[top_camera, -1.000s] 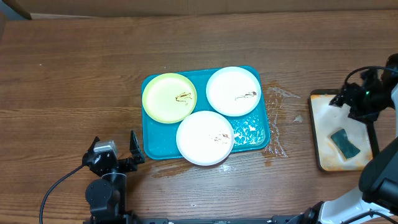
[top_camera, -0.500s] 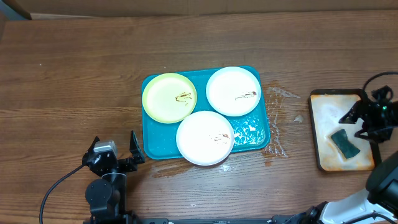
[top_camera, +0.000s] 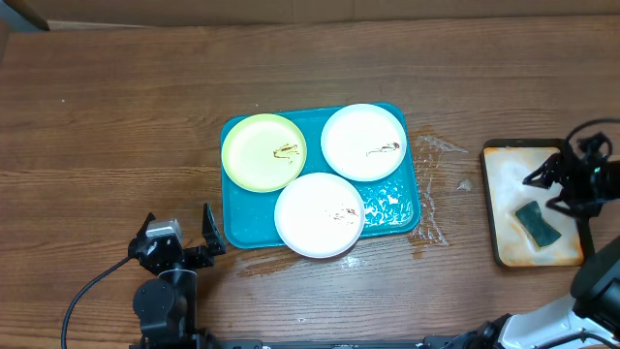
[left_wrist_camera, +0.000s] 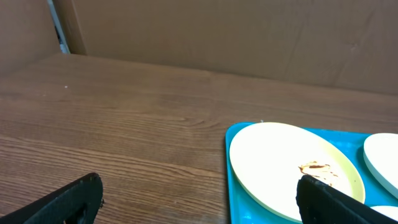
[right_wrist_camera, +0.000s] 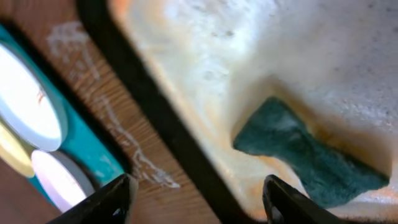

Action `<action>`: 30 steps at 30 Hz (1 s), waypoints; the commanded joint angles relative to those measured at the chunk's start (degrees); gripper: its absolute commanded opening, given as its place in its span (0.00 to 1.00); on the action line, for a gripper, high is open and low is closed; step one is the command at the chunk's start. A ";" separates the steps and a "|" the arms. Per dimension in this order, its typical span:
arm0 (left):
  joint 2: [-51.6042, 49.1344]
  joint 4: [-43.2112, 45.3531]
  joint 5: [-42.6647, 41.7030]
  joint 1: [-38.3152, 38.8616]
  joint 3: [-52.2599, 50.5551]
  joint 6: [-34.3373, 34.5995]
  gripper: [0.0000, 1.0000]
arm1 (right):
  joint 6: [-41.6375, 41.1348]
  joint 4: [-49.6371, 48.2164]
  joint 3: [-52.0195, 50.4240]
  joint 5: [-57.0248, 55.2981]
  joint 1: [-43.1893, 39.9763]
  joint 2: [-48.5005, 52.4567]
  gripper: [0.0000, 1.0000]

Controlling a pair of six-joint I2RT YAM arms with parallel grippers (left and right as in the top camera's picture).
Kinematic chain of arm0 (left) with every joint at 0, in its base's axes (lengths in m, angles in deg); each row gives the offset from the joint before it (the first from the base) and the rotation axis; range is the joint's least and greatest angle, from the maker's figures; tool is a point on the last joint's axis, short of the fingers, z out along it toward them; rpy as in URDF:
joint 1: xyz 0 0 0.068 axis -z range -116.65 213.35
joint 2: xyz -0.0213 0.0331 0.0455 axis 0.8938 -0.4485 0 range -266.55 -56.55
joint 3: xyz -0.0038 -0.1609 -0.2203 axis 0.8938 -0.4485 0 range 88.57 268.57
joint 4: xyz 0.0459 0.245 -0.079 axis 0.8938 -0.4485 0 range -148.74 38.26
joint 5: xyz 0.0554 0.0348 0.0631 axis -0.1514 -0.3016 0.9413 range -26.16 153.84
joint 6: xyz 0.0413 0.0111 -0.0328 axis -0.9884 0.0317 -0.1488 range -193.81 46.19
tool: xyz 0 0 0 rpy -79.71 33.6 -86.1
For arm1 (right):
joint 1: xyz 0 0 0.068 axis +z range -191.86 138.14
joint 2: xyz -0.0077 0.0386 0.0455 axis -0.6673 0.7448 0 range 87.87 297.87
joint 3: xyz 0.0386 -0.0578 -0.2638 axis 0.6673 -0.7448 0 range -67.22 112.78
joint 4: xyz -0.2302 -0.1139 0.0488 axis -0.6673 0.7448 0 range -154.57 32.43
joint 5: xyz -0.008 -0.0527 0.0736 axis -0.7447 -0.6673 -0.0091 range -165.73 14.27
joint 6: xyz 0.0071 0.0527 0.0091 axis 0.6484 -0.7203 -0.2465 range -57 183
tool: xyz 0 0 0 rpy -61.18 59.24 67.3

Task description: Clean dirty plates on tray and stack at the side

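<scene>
Three plates lie on the teal tray [top_camera: 235, 233]: a yellow-green plate [top_camera: 263, 152] at the back left, a white plate [top_camera: 363, 142] at the back right and a white plate [top_camera: 320, 214] in front. Each carries a small brown smear. My left gripper [top_camera: 177, 231] rests open near the tray's front left corner; its wrist view shows the yellow-green plate [left_wrist_camera: 280, 165] on the tray [left_wrist_camera: 233, 186] ahead of the empty gripper [left_wrist_camera: 199, 202]. My right gripper [top_camera: 557, 184] hovers open over the small tray, just behind a dark green sponge [top_camera: 536, 223], and holds nothing.
The dark-rimmed small tray [top_camera: 491, 208] with a whitish, orange-stained surface sits at the right table edge. In the right wrist view my gripper [right_wrist_camera: 199, 196] straddles its rim [right_wrist_camera: 161, 137], with the sponge [right_wrist_camera: 305, 155] just ahead. Wet streaks [top_camera: 431, 228] mark the wood between the trays.
My right gripper has come toward the table's front, from the small tray's back edge to over its middle beside the sponge. The left arm and the plates have not moved.
</scene>
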 commanded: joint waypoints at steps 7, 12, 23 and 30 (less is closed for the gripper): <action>0.55 -0.04 0.55 -0.02 -0.17 -0.72 1.00 | -22.38 -6.91 -6.56 -21.75 -0.85 -0.96 0.69; 0.55 -0.04 0.55 -0.02 -0.17 -0.72 1.00 | -24.17 -6.67 -6.60 -22.40 -0.85 -0.96 0.76; 0.55 -0.04 0.55 -0.02 -0.17 -0.72 1.00 | -22.58 -10.29 -12.66 -21.24 1.14 -0.96 0.76; 0.55 -0.04 0.55 -0.02 -0.17 -0.72 1.00 | -23.56 -13.64 -15.26 -21.29 4.81 -1.09 0.75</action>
